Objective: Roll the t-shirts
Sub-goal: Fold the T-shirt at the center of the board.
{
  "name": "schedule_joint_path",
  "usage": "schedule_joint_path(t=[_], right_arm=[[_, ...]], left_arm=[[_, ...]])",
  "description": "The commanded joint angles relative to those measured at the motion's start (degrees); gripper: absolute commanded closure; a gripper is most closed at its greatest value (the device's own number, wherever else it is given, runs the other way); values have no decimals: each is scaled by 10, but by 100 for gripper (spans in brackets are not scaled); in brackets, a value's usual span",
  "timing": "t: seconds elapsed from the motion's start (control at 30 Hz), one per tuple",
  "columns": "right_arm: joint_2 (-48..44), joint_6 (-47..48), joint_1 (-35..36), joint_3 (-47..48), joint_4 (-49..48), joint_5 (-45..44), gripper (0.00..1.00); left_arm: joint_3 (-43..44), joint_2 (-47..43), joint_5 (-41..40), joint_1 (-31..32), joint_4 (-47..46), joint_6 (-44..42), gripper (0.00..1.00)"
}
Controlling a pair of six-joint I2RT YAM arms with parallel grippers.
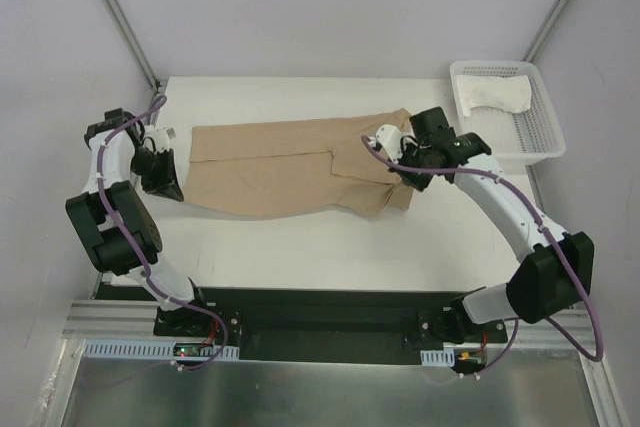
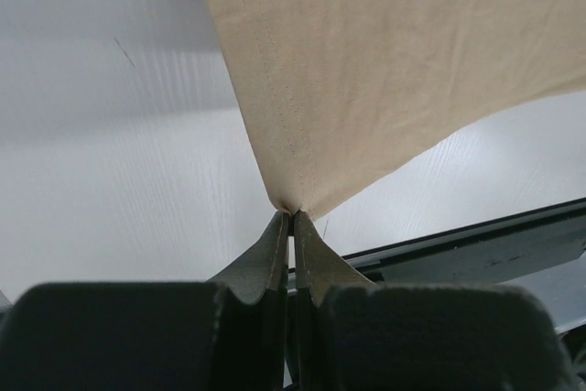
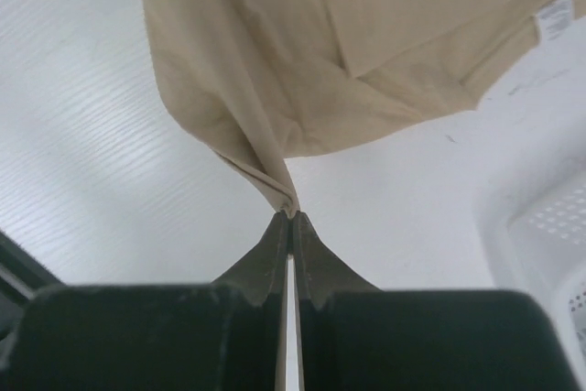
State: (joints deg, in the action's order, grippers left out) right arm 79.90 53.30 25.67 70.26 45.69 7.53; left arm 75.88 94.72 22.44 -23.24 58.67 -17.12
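Tan shirt (image 1: 290, 169) spread lengthwise on the table (image 1: 300, 247), to the left of the basket (image 1: 540, 142). Left gripper (image 2: 291, 217) is pinched tight on the shirt corner farthest from the basket. The right gripper (image 3: 291, 217) is pinched tight on a bunched fold at the end nearest it (the neck label (image 3: 554, 17) shows at this end, on the basket side). White shirt (image 1: 495, 97) lies rolled up inside the basket.

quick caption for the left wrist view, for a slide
Left gripper shut on a corner of the tan t-shirt, the cloth fanning out above the white table.
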Motion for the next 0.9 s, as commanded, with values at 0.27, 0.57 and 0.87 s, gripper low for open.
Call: schedule_joint_path(t=[0.27,0.57,0.87], right_arm=[[147,-17,-59,214,-32,-20,99],[265,-3,-74,334,-17,-37,99],[366,15,-80,452,-5,-43,100]], left_arm=[[156,105,25,9,21,37,100],[266,204,3,38,24,58,100],[317,252,-32,45,24,55,100]])
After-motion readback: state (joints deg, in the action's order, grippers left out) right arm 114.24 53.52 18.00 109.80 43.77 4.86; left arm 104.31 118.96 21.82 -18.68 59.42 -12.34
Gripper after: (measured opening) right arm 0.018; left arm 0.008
